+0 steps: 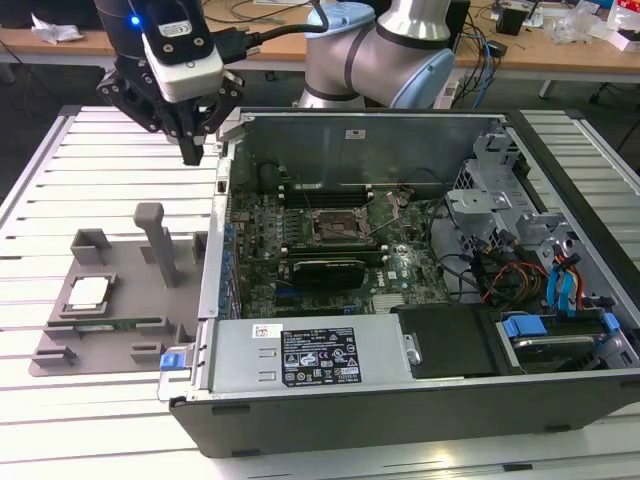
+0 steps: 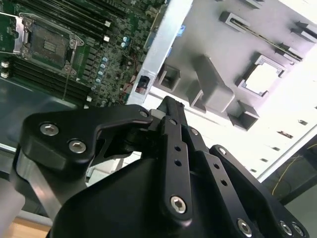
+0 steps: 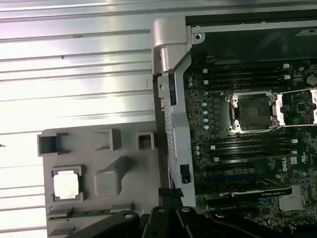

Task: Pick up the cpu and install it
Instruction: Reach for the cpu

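The arm (image 1: 385,55) stretched toward the exterior view's left, its black gripper (image 1: 192,152) pointing down, fingers pressed together, empty.

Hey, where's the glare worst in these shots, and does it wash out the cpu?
Second wrist view: strong light bleaches the table and the cpu to near white. First wrist view: the table slats glare in bright bands; the cpu shines but shows its outline. Exterior view: even light, the cpu reads plainly in its gray tray.

A slatted metal table (image 1: 40,200) carries a grey parts tray (image 1: 120,345) just beside an open computer case (image 1: 400,415).
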Motion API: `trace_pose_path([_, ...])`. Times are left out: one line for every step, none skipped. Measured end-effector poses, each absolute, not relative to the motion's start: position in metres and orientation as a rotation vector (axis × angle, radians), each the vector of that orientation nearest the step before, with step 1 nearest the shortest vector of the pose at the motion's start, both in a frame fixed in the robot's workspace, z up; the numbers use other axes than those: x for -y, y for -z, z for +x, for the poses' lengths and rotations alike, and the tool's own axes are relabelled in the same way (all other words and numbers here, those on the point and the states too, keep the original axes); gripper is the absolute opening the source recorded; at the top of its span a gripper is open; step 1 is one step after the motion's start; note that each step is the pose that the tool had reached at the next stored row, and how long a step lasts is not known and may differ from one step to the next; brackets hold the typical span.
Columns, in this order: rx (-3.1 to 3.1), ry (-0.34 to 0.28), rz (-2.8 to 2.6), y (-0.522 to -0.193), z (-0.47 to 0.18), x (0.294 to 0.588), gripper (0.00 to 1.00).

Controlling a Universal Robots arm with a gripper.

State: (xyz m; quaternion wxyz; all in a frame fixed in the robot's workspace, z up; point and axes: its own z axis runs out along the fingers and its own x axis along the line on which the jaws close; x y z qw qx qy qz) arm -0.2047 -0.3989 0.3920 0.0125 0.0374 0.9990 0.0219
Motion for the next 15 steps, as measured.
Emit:
trace_pose_path([-3.114,-0.068,0.117,-0.392,-0.207,0.399,0.11])
trace_pose_path([-3.114,-0.068,0.117,-0.392,-0.21,0.399,0.11])
trace_pose_path([-3.114,-0.068,0.117,-0.392,-0.213,0.399,0.11])
trace_pose_path([-3.114,-0.068,0.117,-0.392,-0.215,0.399,0.11])
trace_pose_path([-3.114,-0.068,0.117,-0.392,-0.219,0.399,0.11])
trace_pose_path([-3.114,-0.068,0.117,-0.392,-0.221,0.399,0.11])
trace_pose_path([-3.114,-0.068,0.117,-0.392,-0.223,0.399,0.11])
trace_pose_path([-3.114,-0.068,0.117,-0.392,-0.227,0.399,0.11])
trace_pose_path([-3.114,-0.068,0.117,-0.392,-0.23,0.399,0.11])
trace_pose_path([-3.114,-0.068,0.117,-0.392,-0.232,0.399,0.11])
trace_pose_path([-3.114,-0.068,0.117,-0.392,-0.234,0.399,0.11])
trace_pose_path([-3.114,-0.068,0.117,-0.392,-0.237,0.399,0.11])
trace_pose_path([-3.114,-0.068,0.117,-0.392,-0.239,0.399,0.11])
trace_pose_path([-3.114,-0.068,0.116,-0.392,-0.241,0.399,0.11])
trace_pose_path([-3.114,-0.068,0.117,-0.392,-0.244,0.399,0.11])
